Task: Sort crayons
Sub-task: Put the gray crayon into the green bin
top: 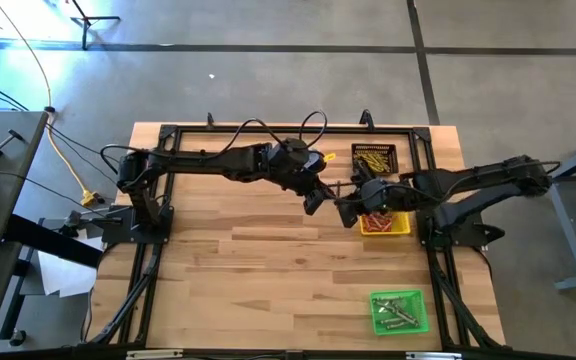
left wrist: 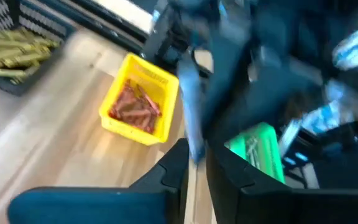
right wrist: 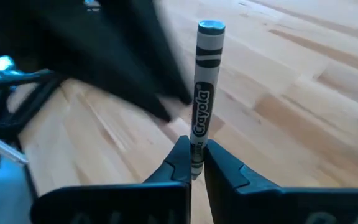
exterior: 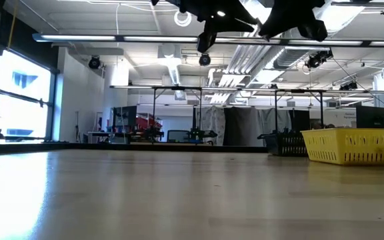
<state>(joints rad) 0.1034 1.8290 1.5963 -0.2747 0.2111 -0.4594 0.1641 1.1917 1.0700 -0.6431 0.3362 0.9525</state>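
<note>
a grey crayola crayon (right wrist: 202, 93) is clamped upright between the right gripper's (right wrist: 194, 165) fingers above mid-bench, beside the yellow tray (top: 385, 224); the left gripper's (left wrist: 194, 163) fingers are seen slightly parted, empty. a hand-over appears completed; carriage to the green tray (top: 400, 311) seems next.

Both arms reach to the middle and nearly meet above the table. The right gripper (right wrist: 194, 163) is closed; the left gripper (top: 313, 203) is slightly apart.

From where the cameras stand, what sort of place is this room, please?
Probably a robotics lab or workshop in a large industrial hall. The wooden table stands on a bare concrete floor, open pipes and ducts run across the ceiling, and other framed workstations stand behind.
</note>
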